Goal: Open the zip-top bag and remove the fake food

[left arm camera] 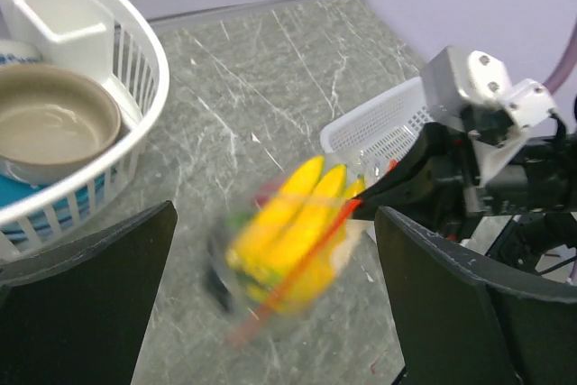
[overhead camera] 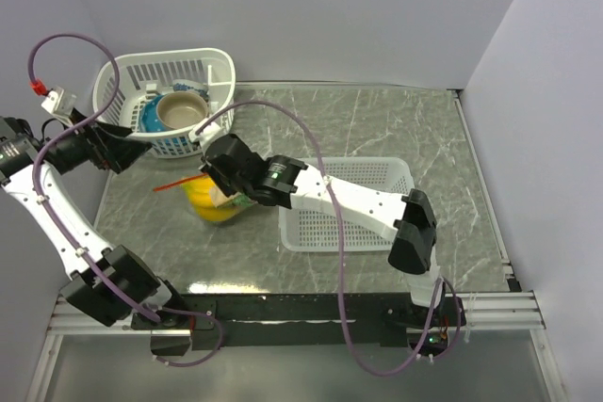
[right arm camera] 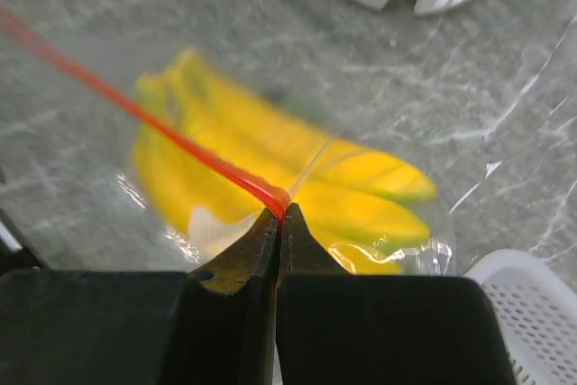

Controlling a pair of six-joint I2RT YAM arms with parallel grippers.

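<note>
One zip-top bag (overhead camera: 219,199), bananas (right arm camera: 306,178) inside, was clamped at its edge by right gripper (right arm camera: 280,213); left gripper (left arm camera: 275,214) gaped empty beside bag.

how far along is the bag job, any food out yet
Early. Done: the right pincer is shut on the zip strip of the bag. In hand: the left pincer is open, facing the bag, not gripping it. Left: opening the bag and taking out the banana, which is inside; no food shows outside it.
</note>
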